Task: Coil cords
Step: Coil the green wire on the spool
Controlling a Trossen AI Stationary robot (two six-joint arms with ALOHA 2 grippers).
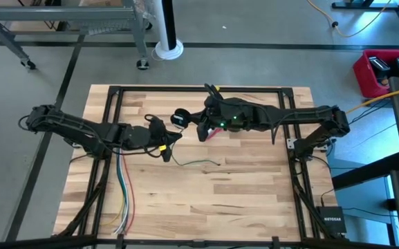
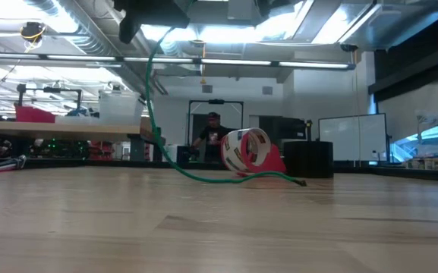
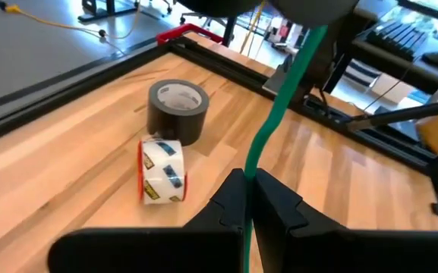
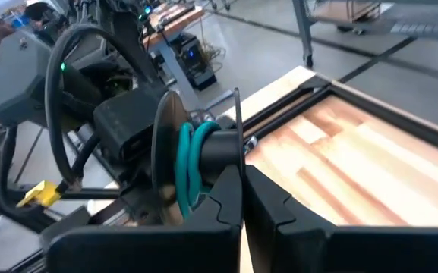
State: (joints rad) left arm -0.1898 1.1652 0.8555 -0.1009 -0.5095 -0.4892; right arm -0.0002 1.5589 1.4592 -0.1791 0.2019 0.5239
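Note:
The cord (image 3: 279,98) is thin and green. Several turns of it (image 4: 188,163) are wound on a small black round piece (image 4: 165,152) at my right gripper (image 4: 241,182), which is shut and raised over the table's middle (image 1: 200,131). From there the cord runs down to my left gripper (image 3: 247,186), which is shut on it just to the left (image 1: 166,146). Below that it hangs in a curve (image 2: 152,98), and its free end (image 2: 298,180) lies on the table. My left gripper pinches a single run of the green cord (image 3: 247,168) between its two fingertips, coming nearly level from the table's left. The cord rises from the fingers to my right gripper, and the rest hangs slack below to the tabletop. My right gripper pinches a thin flat edge (image 4: 237,125) beside the black round piece's core, which stands up from between the fingertips. The fingers come nearly level from the table's right. The wound piece is lifted clear of the table.
A dark grey tape roll (image 3: 178,108) and a white packing tape roll (image 3: 162,171) sit on the far middle of the table. Long green, yellow, red and white wires (image 1: 123,197) lie along the left side. A black frame (image 1: 113,93) borders the wooden top.

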